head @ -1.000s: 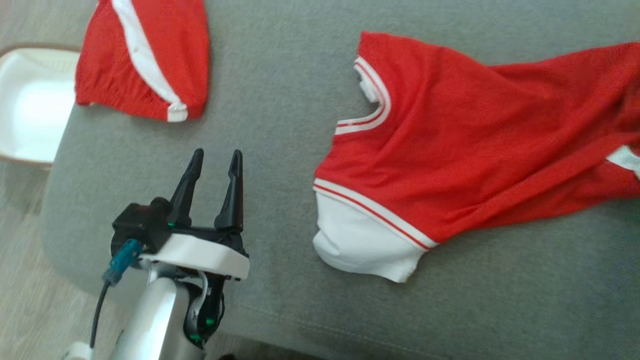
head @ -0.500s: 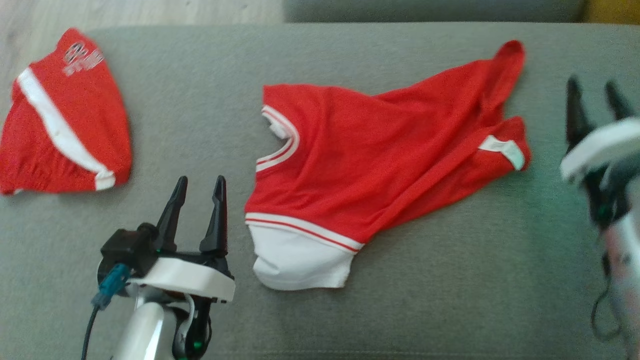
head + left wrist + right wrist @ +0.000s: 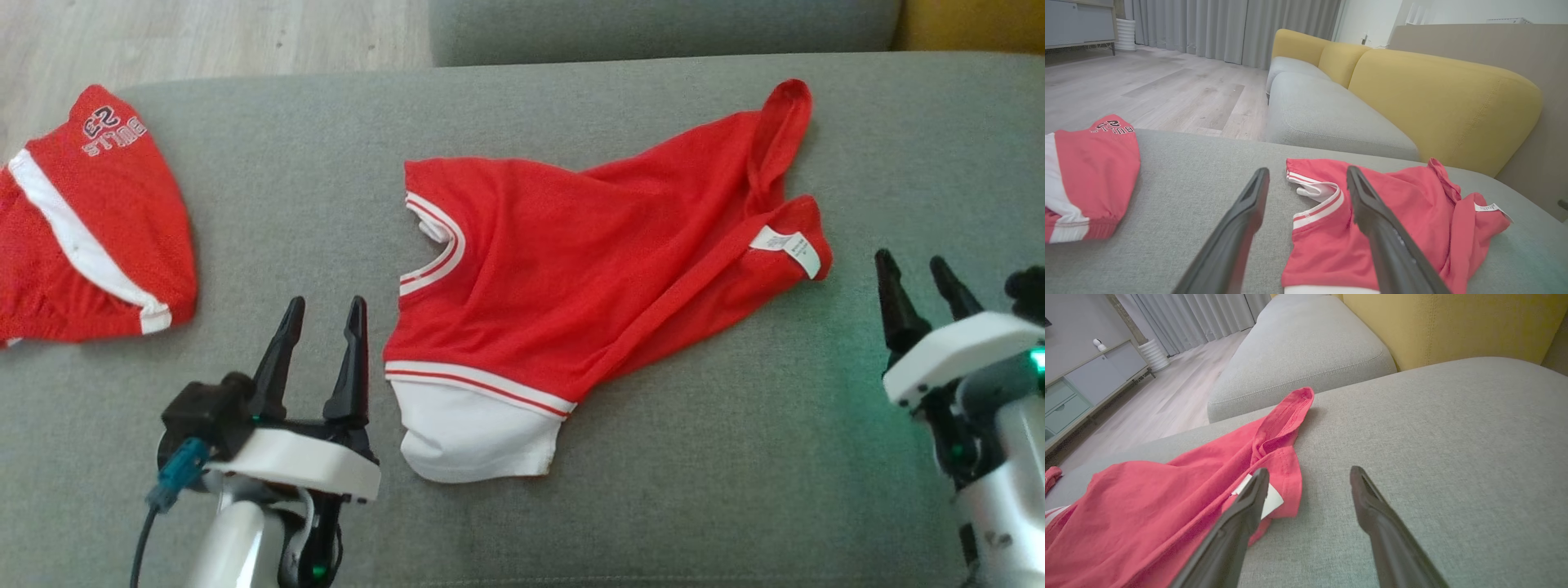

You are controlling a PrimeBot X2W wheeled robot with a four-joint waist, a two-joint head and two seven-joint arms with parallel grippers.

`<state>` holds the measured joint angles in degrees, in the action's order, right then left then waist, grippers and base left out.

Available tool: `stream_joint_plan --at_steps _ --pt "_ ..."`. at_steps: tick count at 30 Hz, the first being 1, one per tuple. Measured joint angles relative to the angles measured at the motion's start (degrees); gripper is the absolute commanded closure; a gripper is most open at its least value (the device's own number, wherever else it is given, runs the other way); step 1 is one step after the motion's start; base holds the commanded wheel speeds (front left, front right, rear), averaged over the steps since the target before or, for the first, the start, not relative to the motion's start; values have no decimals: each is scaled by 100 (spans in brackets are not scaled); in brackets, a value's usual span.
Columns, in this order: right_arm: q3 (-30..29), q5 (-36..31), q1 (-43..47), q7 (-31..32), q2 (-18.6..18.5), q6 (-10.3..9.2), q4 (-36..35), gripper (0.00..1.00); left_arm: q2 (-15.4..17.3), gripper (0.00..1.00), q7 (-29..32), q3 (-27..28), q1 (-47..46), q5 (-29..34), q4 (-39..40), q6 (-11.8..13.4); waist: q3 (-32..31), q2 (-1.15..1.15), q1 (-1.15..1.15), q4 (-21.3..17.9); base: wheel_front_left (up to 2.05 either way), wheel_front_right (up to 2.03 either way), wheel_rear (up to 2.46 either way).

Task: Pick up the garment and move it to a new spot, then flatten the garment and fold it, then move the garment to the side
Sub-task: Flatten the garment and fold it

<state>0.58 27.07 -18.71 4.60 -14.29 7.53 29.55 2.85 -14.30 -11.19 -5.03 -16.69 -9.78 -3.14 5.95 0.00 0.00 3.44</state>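
Observation:
A red garment (image 3: 588, 278) with white trim lies crumpled across the middle of the grey cushion (image 3: 694, 490); its white sleeve end (image 3: 473, 437) points toward me and a white label (image 3: 788, 249) shows at its right end. The same garment appears in the left wrist view (image 3: 1392, 220) and the right wrist view (image 3: 1167, 498). My left gripper (image 3: 324, 314) stands open just left of the sleeve, holding nothing. Off the garment's right end, my right gripper (image 3: 913, 271) is open and empty too.
A second red piece with a white stripe and printed lettering (image 3: 82, 237) lies at the cushion's left end. Beyond the cushion are another grey seat (image 3: 1327, 118), yellow backrests (image 3: 1437, 98) and wooden floor (image 3: 204, 37).
The head camera has swung right and settled, bringing the whole garment and the right gripper into view. The right gripper now sits closer to the garment's right end. The garment has not moved.

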Motion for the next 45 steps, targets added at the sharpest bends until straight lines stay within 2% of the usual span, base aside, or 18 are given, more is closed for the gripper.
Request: stream_joint_plan --at_steps 6,8,15,22,28,29,30,32,36,45 --pt "-38 140 -836 991 -22 0 493 0 -1 0 0 -38 -17 49 -10 -23 222 0 0 156 0 0 0" --pt "-23 166 -1043 1104 -62 0 621 0 -1 0 0 -55 -32 49 -16 -23 271 0 0 192 0 0 0" --pt "65 167 -2111 1873 -378 0 1791 0 -7 0 -1 -85 -273 49 -93 -38 545 0 0 525 0 0 0" --pt "141 230 -2410 2022 -425 0 2601 0 -9 0 0 -80 -278 49 -146 -38 661 0 0 777 0 0 0" --pt "300 325 -2640 1989 -426 0 2907 0 -10 0 0 -66 -279 77 -147 -40 684 0 0 793 0 0 0" --pt "331 363 -2656 1972 -426 0 2927 7 -10 0 -1 -66 -279 100 -148 -40 685 0 0 786 0 0 0" --pt "379 416 -2657 1949 -425 0 2937 45 -12 0 0 -67 -279 109 -154 -40 684 0 0 778 0 0 0" --pt "490 494 -2657 1906 -425 0 2950 99 -12 0 0 -66 -280 116 -158 -40 687 0 0 761 0 0 0" --pt "693 691 -2656 1795 -426 0 2944 100 -12 0 0 -60 -282 147 -161 -40 695 0 0 717 0 0 0" --pt "1154 1033 -2631 983 -554 0 2662 100 -12 0 0 -29 -284 148 -250 -38 519 0 0 600 0 0 0"
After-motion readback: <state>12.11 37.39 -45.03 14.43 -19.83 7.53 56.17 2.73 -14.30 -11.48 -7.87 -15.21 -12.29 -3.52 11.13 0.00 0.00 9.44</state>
